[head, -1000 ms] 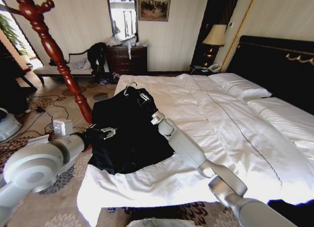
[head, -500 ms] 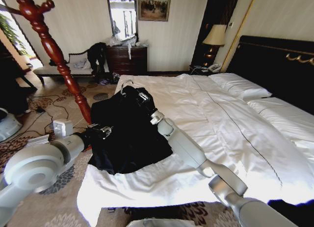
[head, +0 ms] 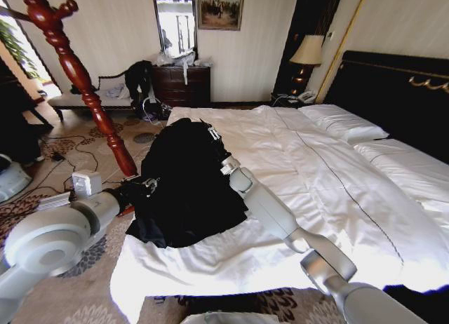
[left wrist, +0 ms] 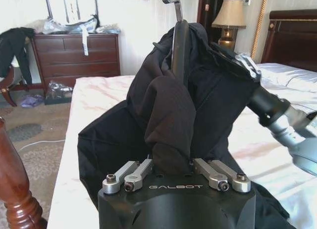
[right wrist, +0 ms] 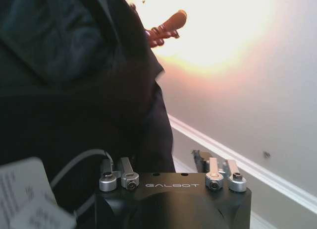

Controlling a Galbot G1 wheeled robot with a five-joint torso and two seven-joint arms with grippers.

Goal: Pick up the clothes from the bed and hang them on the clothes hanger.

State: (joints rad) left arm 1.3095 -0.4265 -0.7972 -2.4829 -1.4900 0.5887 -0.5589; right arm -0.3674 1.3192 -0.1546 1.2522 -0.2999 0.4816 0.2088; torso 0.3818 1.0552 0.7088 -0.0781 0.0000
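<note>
1. left gripper [left wrist: 171,170] clamped on a fold of the clothes [head: 184,187]; in the left wrist view the cloth bunches between its fingers [left wrist: 132,175]. in the head view it sits at the garment's 9 o'clock edge [head: 149,186].
2. right gripper [head: 210,136] is up at the garment's 1 o'clock, buried in cloth. right wrist view shows dark fabric across the linkage; the jaws stand over half open; can't tell whether they're still moving.
3. clothes are pulled up into a tall black hump between both grippers, lower hem on the bed [head: 330,191], near its 9 o'clock edge.
4. white tag [right wrist: 25,197] hangs by the right gripper.
5. clothes hanger [head: 77,78] is inside the garment, its hook sticking out at the top.
6. dresser [head: 181,84] at 12 o'clock, on the far wall.
</note>
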